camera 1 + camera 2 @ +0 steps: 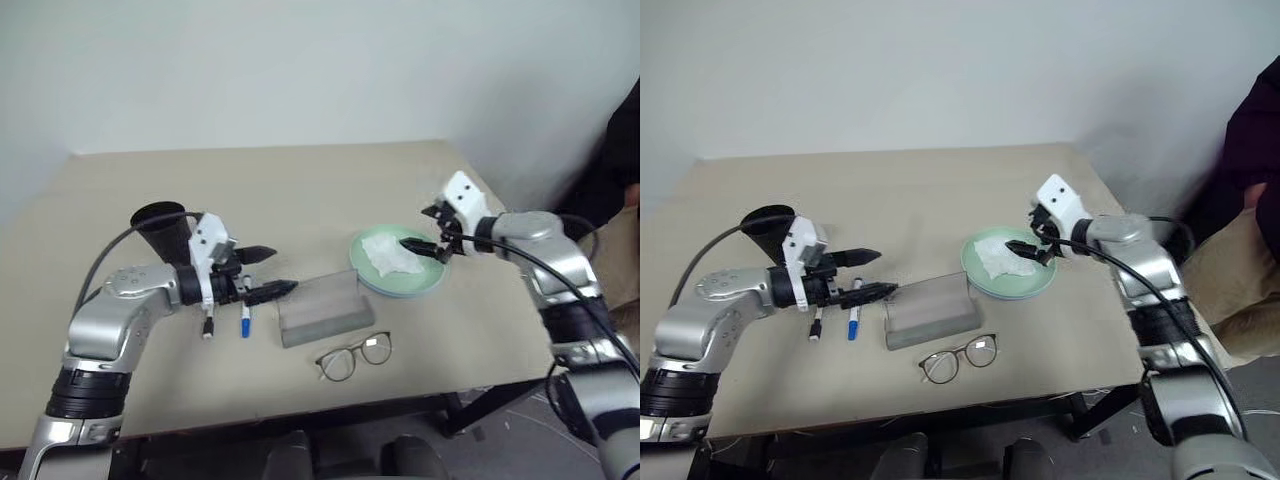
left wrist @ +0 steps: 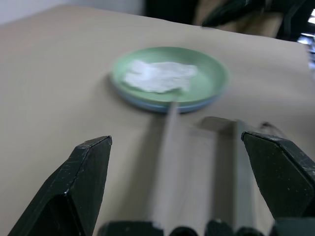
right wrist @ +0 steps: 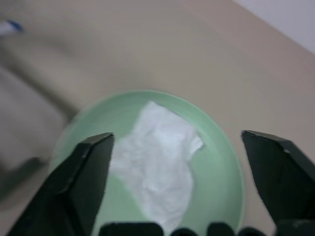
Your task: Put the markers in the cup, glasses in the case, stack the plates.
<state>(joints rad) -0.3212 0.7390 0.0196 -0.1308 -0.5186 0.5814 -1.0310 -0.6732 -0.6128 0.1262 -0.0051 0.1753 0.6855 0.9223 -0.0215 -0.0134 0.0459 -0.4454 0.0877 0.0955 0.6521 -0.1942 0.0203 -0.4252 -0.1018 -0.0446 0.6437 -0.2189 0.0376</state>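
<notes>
Resting on the beige table (image 1: 300,190), the green plate (image 1: 432,284) sits stacked on the blue plate (image 2: 147,104), of which just a thin rim edge shows beneath in the left wrist view. White tissue (image 1: 392,252) lies crumpled in the green plate.

Right gripper (image 1: 436,232): hovers above the plate's far-right rim, pointing toward the tissue. Its 2 black fingers stand wide apart in its wrist view, with nothing between them. Neither fingertip touches the tissue.

Left gripper (image 1: 268,272): spread open, empty, pointing toward the case (image 1: 322,312). It hangs above the 2 markers (image 1: 227,322). The markers lie side by side, black-tipped one on the robot's left, blue-tipped one on the right. Their upper ends are hidden under the gripper, so full length is not seen.

Cup (image 1: 164,228): black, standing upright behind the left wrist. Its lower part is covered by the arm, and the inside is too dark to make out.

Case: grey, lying near the table's front edge between markers and plates. Lid appears raised along its far edge, but blur in the left wrist view leaves the inside unclear.

Glasses (image 1: 355,357): lying on the table just in front of the case, near the table's front edge, apart from both grippers.

A person's dark sleeve and tan trousers (image 1: 1240,260) are cut off at the right edge.
</notes>
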